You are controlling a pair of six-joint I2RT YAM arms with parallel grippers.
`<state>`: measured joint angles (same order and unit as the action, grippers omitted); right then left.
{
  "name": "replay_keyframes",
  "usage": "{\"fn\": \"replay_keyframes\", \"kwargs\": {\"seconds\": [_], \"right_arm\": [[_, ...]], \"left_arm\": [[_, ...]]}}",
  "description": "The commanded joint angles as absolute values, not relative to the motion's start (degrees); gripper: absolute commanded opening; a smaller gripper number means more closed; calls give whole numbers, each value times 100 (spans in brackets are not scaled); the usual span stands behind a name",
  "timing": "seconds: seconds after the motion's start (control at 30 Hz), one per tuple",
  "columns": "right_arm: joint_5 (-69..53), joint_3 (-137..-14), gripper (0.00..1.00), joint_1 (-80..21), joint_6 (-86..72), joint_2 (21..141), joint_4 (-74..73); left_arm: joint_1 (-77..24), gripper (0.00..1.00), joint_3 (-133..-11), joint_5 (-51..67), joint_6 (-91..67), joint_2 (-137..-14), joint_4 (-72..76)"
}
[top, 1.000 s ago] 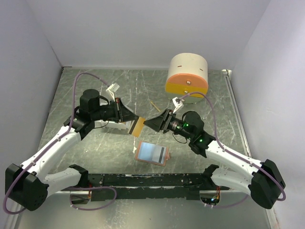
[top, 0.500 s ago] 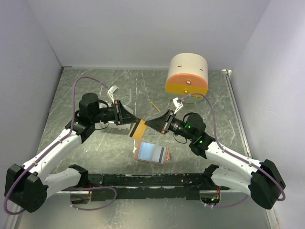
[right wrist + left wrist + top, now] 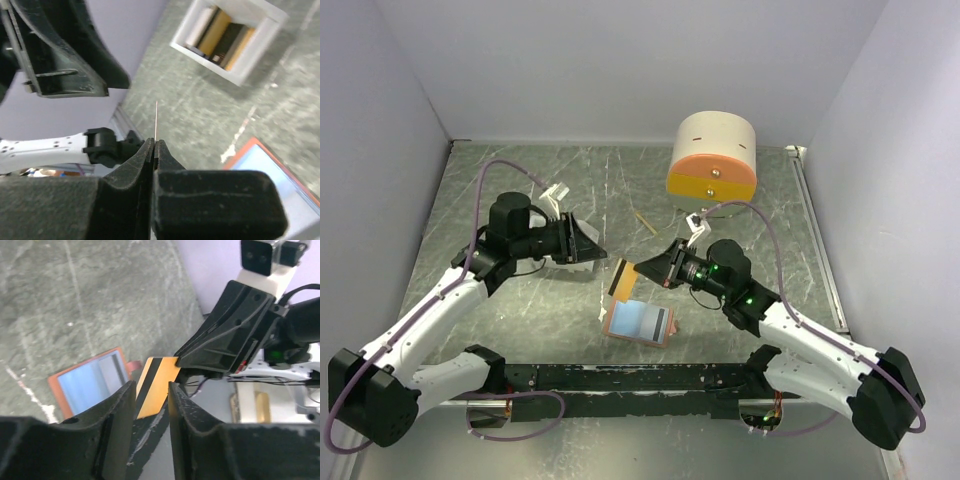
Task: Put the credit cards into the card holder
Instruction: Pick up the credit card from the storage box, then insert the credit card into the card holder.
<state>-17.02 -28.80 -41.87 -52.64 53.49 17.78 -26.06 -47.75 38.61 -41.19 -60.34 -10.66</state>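
Observation:
The gold-yellow credit card [image 3: 620,279], with a black stripe, is pinched in my right gripper [image 3: 642,269] and held above the far left edge of the card holder [image 3: 640,322]. The holder lies open on the table, salmon rim up, with light blue and grey inner faces. My left gripper [image 3: 588,243] is open and empty, a little left of the card. In the left wrist view the card [image 3: 161,386] shows beyond the open jaws, with the holder [image 3: 90,386] to its left. In the right wrist view the card [image 3: 156,120] shows edge-on between the shut fingertips.
A white tray [image 3: 231,36] holding more cards, gold and dark, stands under my left arm. The round cream, orange and yellow drawer box [image 3: 712,160] stands at the back right. A thin wooden stick [image 3: 642,222] lies in front of it. Walls close in on three sides.
My left gripper has let go of the gold card. My right gripper now holds the card alone and has moved it down toward the holder.

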Motion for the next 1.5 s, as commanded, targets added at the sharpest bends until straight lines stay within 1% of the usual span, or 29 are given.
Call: {"fn": "replay_keyframes", "kwargs": {"seconds": [0.0,0.07,0.13,0.17,0.3,0.47,0.63,0.77,0.93,1.1,1.17,1.33,1.47], "right_arm": [[-1155,-3023,0,-4124,-4953,5209,356],[-865,-3075,0,-4120,-4985,5178,-44],[-563,-3124,0,-4102,-4994,5192,-382],[-426,-3167,0,-4097,-5006,5224,-550],[-230,-3336,0,-4044,-4988,5509,-1045],[-368,-3309,0,-3975,-5099,5767,-1147],[-365,-3330,0,-3860,-5480,6056,-1349],[-321,-3285,0,-3810,-5776,6051,-1438],[-533,-3146,0,-3723,-5428,5966,-1195],[-1371,-2898,0,-3517,-5076,6195,-661],[-1534,-2830,0,-3490,-4982,6300,-538],[-1651,-2581,0,-3428,-4937,6416,-156],[-1535,-2594,0,-3407,-4755,6510,-327]], "left_arm": [[-2584,37,-4892,3333,-3555,-5998,-1920],[-2583,21,-4802,3259,-3499,-6065,-2010],[-2592,11,-4678,3372,-3519,-6131,-1927],[-2600,7,-4606,3438,-3542,-6153,-1852],[-2739,7,-4396,3276,-3592,-6292,-1745],[-3123,7,-4001,3023,-3867,-6480,-1395],[-3669,7,-3892,2409,-3982,-6753,-1360],[-4003,7,-3889,2038,-4026,-6950,-1338],[-4290,7,-3700,1823,-4151,-7245,-1037],[-4496,7,-3560,1703,-4258,-7482,-793],[-4565,7,-3568,1595,-4255,-7571,-820],[-4716,7,-3530,1421,-4254,-7790,-783],[-4837,7,-3491,1332,-4296,-7936,-723]]}}
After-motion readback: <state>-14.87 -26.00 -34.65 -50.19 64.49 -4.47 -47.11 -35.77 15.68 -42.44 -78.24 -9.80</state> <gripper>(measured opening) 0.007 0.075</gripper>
